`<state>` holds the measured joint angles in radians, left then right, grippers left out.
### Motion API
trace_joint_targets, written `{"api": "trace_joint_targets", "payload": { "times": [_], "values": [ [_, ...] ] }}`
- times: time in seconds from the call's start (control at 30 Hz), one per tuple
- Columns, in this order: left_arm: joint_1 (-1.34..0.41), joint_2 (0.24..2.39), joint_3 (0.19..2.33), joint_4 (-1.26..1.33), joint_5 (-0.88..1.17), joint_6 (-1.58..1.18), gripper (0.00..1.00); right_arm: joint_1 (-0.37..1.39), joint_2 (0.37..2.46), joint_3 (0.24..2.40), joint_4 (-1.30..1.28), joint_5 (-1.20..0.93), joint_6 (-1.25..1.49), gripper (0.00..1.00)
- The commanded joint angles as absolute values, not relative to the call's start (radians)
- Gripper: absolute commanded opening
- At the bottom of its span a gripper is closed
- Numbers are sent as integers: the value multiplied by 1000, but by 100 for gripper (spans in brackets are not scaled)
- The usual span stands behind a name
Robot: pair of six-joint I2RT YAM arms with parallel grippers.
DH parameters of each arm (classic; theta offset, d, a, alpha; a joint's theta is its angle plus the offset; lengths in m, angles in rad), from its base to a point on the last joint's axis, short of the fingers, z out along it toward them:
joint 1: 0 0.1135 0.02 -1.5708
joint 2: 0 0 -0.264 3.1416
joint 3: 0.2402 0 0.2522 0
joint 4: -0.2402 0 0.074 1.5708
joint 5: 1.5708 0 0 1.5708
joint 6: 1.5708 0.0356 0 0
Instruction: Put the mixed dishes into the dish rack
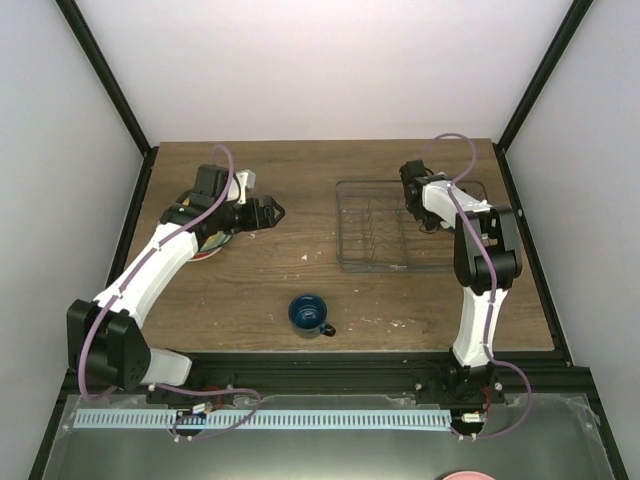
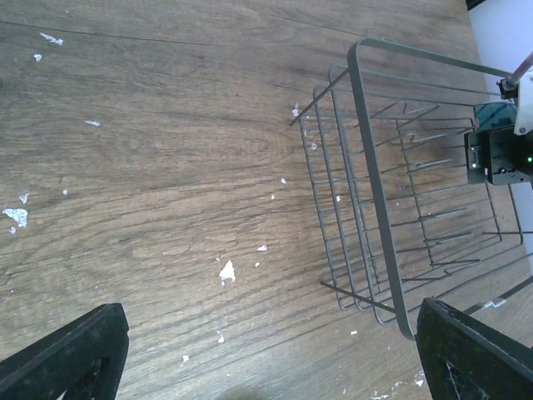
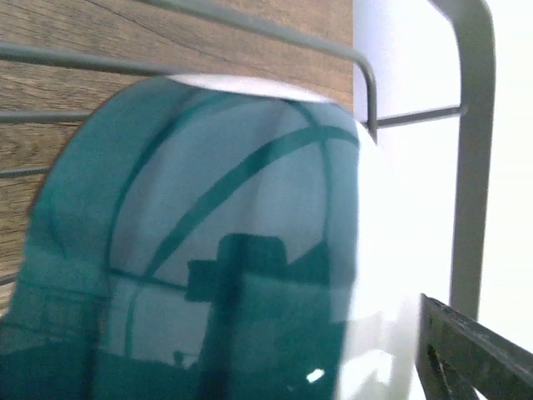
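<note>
Mug (image 1: 310,315): dk blue, upright, mouth up, handle toward near-right. Stands alone on surface (image 1: 300,180) close to front edge, between the two arm bases, well apart from rack.

Farther back, L side: plates (image 1: 208,247) lying flat. Yellow and a red edge show; rest hidden under L arm (image 1: 160,265). L jaws sit just right of the plates, pointed toward rack, spread wide, nothing held. L wrist view has both fingertips (image 2: 75,350) at the lower corners w/ only bare, flecked wood between them.

Rack (image 1: 400,228): dark thin wire, upright dividers, on R half of surface, farther back than mug.

R arm (image 1: 480,260) reaches in over rack's far side, R jaws down among the wires. Teal dish (image 3: 208,250), glossy w/ white edge, fills R wrist view and lies inside the rack next to a rounded corner of its top rail. Upright or tilted: can't tell. One fingertip (image 3: 475,358) shows at lower right beside dish, other hidden. R jaws are wide open; can't tell whether they grip the dish.
</note>
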<state>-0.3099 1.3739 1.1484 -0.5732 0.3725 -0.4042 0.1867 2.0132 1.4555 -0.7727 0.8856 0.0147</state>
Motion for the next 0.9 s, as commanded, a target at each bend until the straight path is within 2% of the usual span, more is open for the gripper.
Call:
{"api": "trace_joint_targets", "payload": {
  "times": [0.0,0.77,0.87],
  "values": [
    [-309,1387,1182,-563,392,-386,95,183,2003,1457,-769,853,37,99],
    [-308,1429,1209,-581,400,-358,97,315,1945,1474,-926,655,111,100],
    [-308,1442,1217,-583,406,-353,97,310,1940,1442,-896,678,88,100]
  ]
}}
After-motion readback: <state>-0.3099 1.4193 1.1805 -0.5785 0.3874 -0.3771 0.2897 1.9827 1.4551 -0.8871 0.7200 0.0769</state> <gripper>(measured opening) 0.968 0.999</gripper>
